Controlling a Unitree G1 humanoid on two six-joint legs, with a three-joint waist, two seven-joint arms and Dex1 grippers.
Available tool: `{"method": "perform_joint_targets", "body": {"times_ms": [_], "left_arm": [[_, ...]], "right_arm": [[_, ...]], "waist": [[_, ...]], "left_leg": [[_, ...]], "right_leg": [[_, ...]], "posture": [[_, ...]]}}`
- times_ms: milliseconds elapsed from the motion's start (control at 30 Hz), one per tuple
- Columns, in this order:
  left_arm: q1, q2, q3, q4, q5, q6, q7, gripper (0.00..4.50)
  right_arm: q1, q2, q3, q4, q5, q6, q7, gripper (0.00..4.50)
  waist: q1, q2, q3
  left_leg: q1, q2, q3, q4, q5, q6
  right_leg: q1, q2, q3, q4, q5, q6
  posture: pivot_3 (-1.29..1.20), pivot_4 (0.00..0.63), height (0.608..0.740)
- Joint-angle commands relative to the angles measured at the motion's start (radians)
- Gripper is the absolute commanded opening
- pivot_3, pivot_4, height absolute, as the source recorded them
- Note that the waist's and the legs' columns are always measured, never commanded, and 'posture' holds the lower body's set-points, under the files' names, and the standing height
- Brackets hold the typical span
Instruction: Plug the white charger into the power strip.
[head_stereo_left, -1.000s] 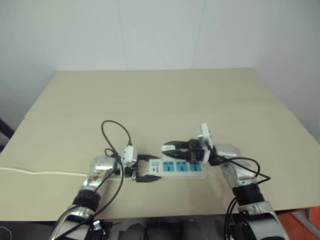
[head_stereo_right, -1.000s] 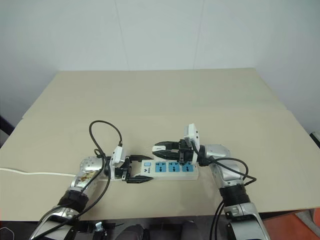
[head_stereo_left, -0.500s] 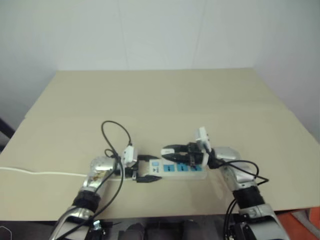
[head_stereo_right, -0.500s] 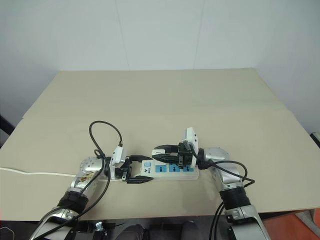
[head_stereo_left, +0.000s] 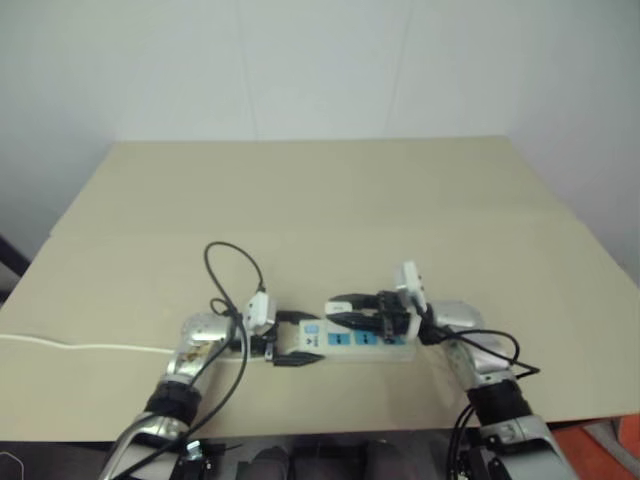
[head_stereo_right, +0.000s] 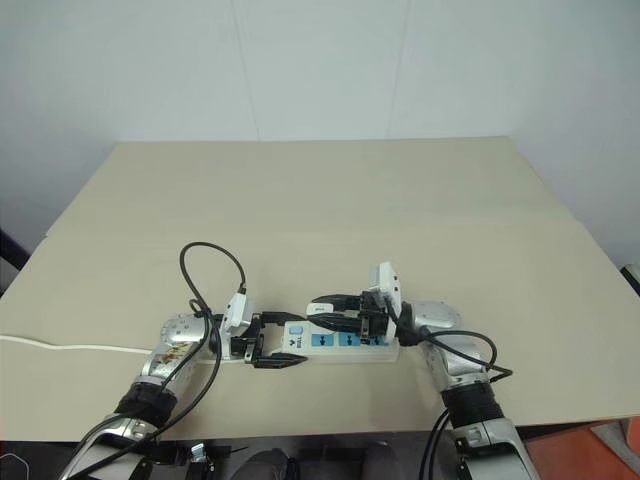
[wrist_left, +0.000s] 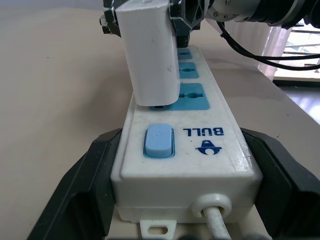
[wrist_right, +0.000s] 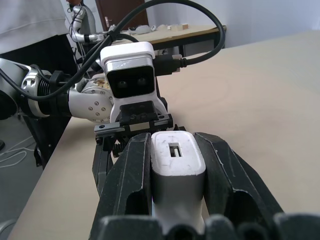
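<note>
On a tan table (head_stereo_right: 400, 200), the power strip (head_stereo_right: 340, 342) is lying lengthwise across the near edge, its three blue sockets facing up and its thin white cord (head_stereo_right: 70, 348) trailing off toward the robot's left. The left gripper (head_stereo_right: 272, 341) is bracing the strip at its switch end, one black finger pressing against each long side of the white bar; seen from the left wrist, the blue switch (wrist_left: 159, 141) is sitting between those fingers (wrist_left: 82, 185), just ahead of the cord's exit. The right gripper (head_stereo_right: 325, 312) is reaching in from the opposite end, its fingers (wrist_right: 227, 175) clenched on the white charger (wrist_right: 176, 162), which is wedged upright between them. From the left wrist, the white charger (wrist_left: 150, 50) is hanging directly over the socket nearest the switch, its lower edge sitting just at the blue face. Whether the prongs are already inside cannot be told from these angles. The two grippers are pointing toward each other along the strip, close together but not touching.
</note>
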Motion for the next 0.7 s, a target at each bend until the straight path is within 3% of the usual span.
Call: {"method": "perform_joint_targets", "body": {"times_ms": [33, 700], "left_arm": [[0.006, 0.007, 0.004, -0.034, -0.009, 0.005, 0.000, 3.27], [0.012, 0.014, 0.007, -0.048, -0.014, 0.017, 0.000, 3.27]], "right_arm": [[0.017, -0.004, 0.008, 0.031, -0.008, -0.028, 0.023, 1.14], [0.033, 0.014, 0.050, 0.161, -0.053, -0.161, 0.078, 1.14]], "waist": [[0.000, 0.000, 0.000], [-0.001, 0.000, 0.000]], "left_leg": [[0.000, 0.000, 0.000, 0.000, 0.000, 0.000], [0.004, 0.000, 0.000, -0.001, 0.000, 0.000]], "right_leg": [[0.000, 0.000, 0.000, 0.000, 0.000, 0.000], [0.003, 0.000, 0.000, 0.000, 0.000, 0.000]], "posture": [[0.00, 0.150, 0.740], [0.00, 0.150, 0.740]]}}
